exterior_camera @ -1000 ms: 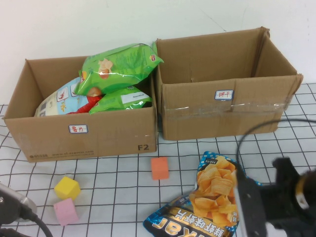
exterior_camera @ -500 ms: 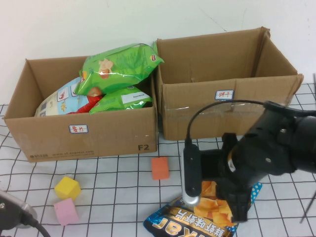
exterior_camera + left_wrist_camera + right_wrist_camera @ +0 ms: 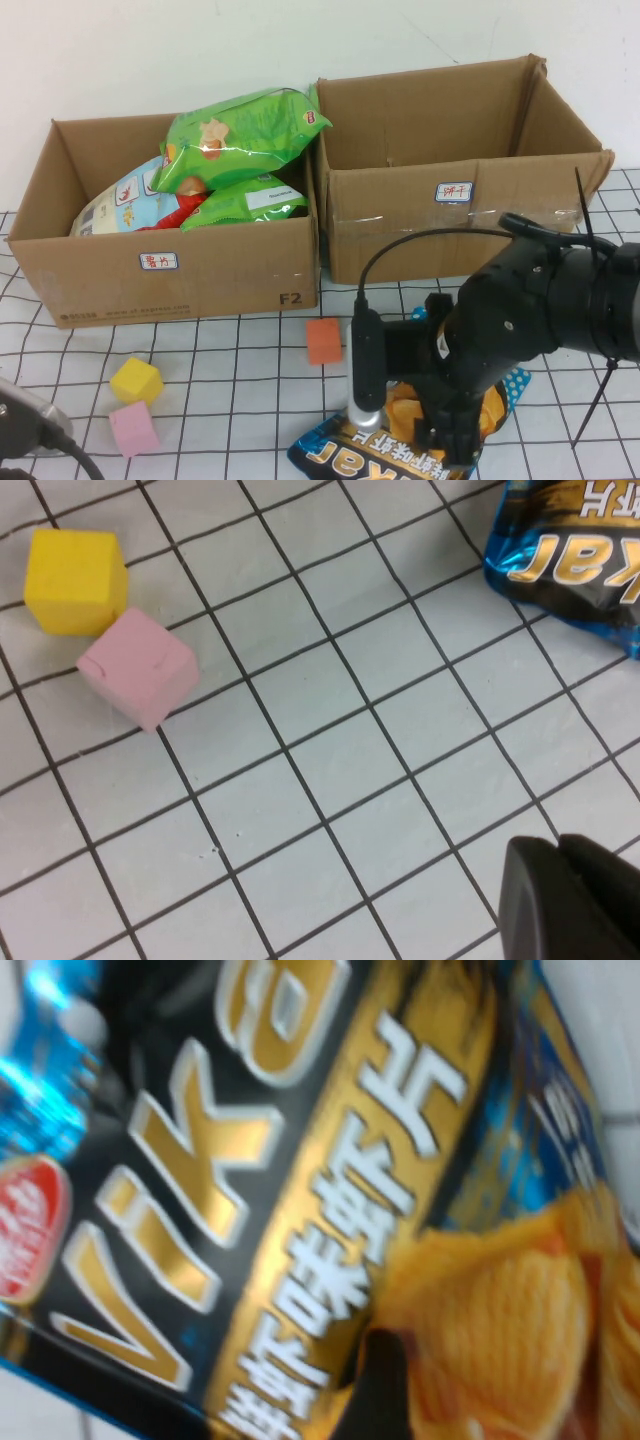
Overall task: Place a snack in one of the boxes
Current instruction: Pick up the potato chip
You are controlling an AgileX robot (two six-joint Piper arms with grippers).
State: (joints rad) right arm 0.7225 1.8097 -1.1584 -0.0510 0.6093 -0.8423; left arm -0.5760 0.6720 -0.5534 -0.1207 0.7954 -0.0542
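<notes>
Right gripper [image 3: 452, 447] down on blue chip bag [image 3: 372, 455], front of right box [image 3: 455, 215]. Left gripper [image 3: 25, 425] raised at near-left corner. 3 cubes on grid cloth [image 3: 230, 350].

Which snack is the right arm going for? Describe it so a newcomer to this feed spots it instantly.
Start at the right cardboard box, the one with nothing showing inside. On the checked table in front of it, under the right gripper, lies the chip bag. It is dark blue with gold lettering and pictured chips, unlike the green bags in the left box. The left gripper sits at the table's near left.
</notes>
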